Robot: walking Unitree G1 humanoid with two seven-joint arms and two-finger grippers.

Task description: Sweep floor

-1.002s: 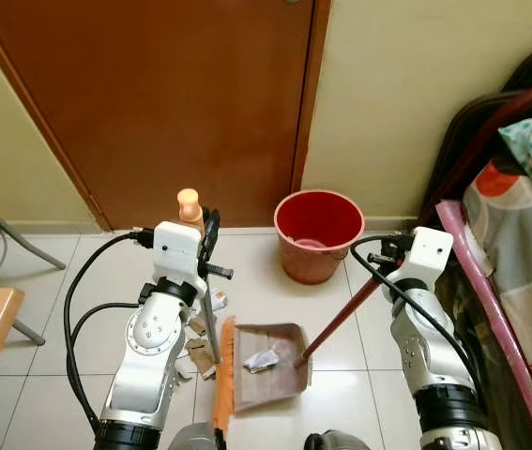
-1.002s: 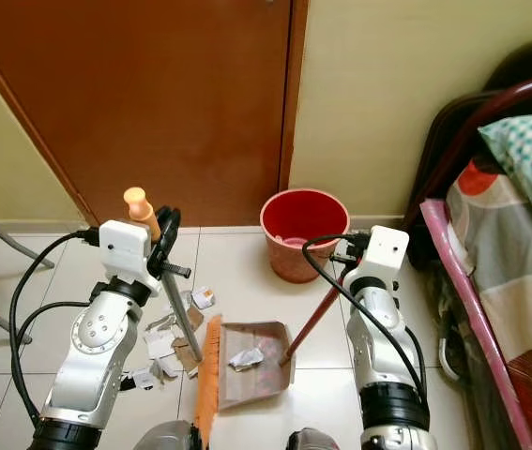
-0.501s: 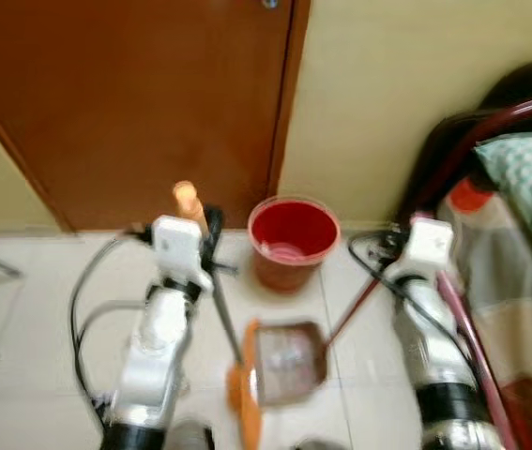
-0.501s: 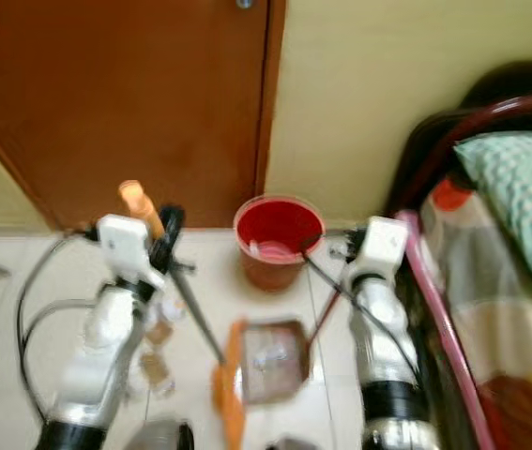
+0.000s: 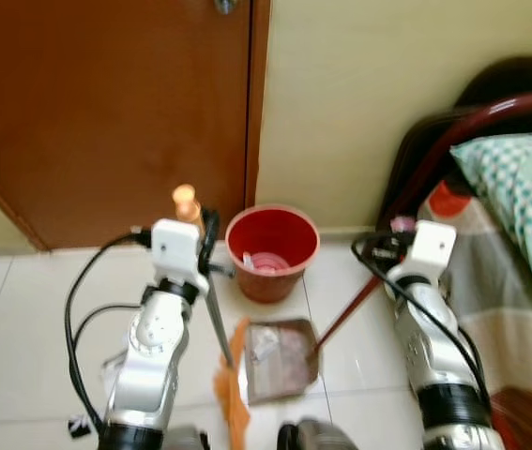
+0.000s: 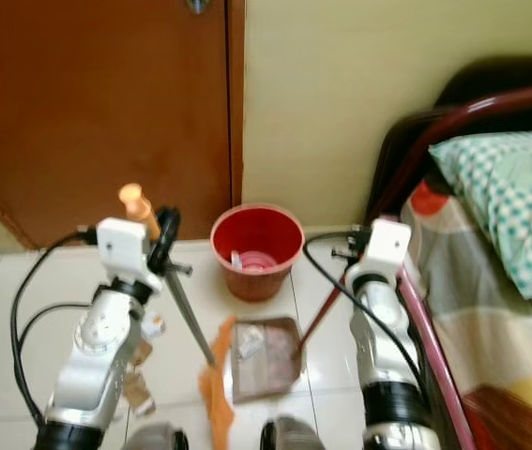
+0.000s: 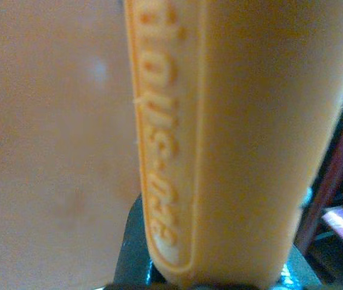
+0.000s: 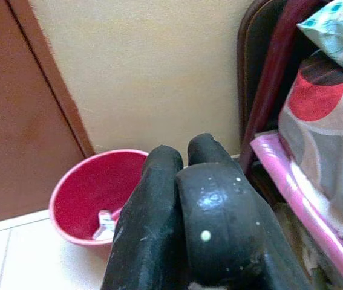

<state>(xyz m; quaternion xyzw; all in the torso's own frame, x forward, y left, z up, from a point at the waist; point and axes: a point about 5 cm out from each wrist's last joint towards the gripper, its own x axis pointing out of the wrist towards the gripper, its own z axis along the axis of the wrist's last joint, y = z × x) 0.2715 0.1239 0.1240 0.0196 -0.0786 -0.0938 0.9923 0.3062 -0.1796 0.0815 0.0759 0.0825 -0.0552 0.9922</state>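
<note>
**Loaded dustpan being held just short of the bin**

The red bin [image 5: 271, 251] is standing on the tiled floor [image 5: 31, 309] against the wall, beside the brown door [image 5: 106, 112], and it serves as the landmark here.

The dustpan [image 5: 280, 361] is lying just in front of the bin, on the robot's side of it, with crumpled paper scraps [image 5: 264, 344] resting inside. Its long dark-red handle [image 5: 345, 314] is slanting up and away to the right gripper [image 5: 387, 251], which is sitting to the right of the bin, between it and the bed [image 5: 509, 234]. In the right wrist view the two black fingers [image 8: 213, 223] are pressed together; the grip on the handle itself is hidden, so whether they are clamping it cannot be told.

The left gripper [image 5: 205, 246] is sitting just left of the bin, its jaws closed around the broom [image 5: 211, 309] near the orange top of its handle. The broom's shaft is running down to orange bristles lying against the dustpan's open left edge, probably to keep the collected scraps from sliding back out.

A few paper bits [image 6: 139, 384] are lying well left of the bin, so sweeping likely is not finished.
</note>
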